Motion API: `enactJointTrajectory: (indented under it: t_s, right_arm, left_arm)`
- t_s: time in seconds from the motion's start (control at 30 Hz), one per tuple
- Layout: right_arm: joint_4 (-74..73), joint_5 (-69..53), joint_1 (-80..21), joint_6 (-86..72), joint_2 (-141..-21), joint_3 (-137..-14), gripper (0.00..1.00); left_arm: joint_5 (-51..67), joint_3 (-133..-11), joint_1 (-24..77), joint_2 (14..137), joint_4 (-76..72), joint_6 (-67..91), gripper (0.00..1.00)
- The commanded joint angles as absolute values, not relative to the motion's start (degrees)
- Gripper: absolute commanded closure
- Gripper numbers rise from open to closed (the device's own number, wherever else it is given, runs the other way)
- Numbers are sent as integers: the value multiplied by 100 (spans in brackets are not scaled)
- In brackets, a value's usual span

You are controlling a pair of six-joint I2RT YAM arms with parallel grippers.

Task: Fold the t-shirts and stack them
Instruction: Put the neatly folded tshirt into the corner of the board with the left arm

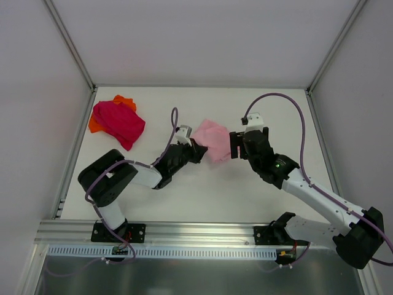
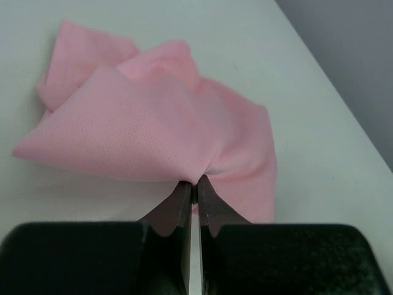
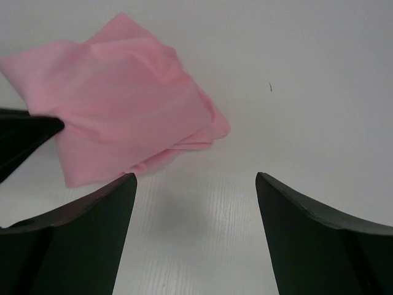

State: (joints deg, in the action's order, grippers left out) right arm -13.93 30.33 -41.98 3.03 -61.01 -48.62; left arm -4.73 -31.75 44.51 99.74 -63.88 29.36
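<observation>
**Top view.** The pink shirt point(image 1: 212, 140) lies bunched near the middle of the table point(image 1: 202, 190). The left gripper point(image 1: 198, 145) meets the left edge of the pink shirt. The right gripper point(image 1: 236, 144) stands just beside its right edge; contact cannot be told here. The magenta shirt point(image 1: 120, 121) lies well apart from the pink shirt, to the left and farther back. It rests on the orange shirt point(image 1: 125, 101), which shows at its far and left edges.

**Left wrist view.** The left gripper point(image 2: 191, 184) is clamped on a pinch of the pink shirt point(image 2: 141, 129) at its near edge, with the fingertips pressed together. The cloth rises in a fold from the grip point. The rest of it lies on the table point(image 2: 276, 49).

**Right wrist view.** The right gripper point(image 3: 195, 181) stands wide and holds nothing. The pink shirt point(image 3: 123, 104) lies ahead of it and toward its left finger. Bare table point(image 3: 295, 92) shows between the fingers. The left gripper's dark tip enters at the left edge of the pink shirt.
</observation>
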Motion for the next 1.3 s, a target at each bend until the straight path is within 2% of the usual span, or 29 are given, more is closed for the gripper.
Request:
enactJointTrajectory:
  t_s: [0.0, 0.13, 0.57, 0.73, 0.93, 1.27]
  right_arm:
    - [-1318, 2927, -4175, 255, -5907, -5001, 17]
    - [-1275, 2883, -4184, 246, -5722, -4913, 16]
    - [-1371, 2874, -4184, 246, -5476, -4913, 17]
    - [-1380, 2848, -4184, 246, -5467, -4913, 17]
    - [-1354, 2786, -4184, 237, -5405, -4869, 17]
    - [-1371, 2733, -4192, 237, -5309, -4869, 17]
  left_arm:
    - [-809, -3928, 4193, 9405, -5345, 2276, 100]
    - [-686, -4262, 3982, 9229, -4782, 2329, 100]
    - [-1089, -3893, 3701, 9307, -4335, 2390, 100]
    - [-949, -4604, 3121, 9667, -3219, 2592, 100]
    - [-660, -4939, 2699, 9870, -2778, 2804, 100]
    - [-457, -6186, 1978, 9985, -1302, 2585, 100]
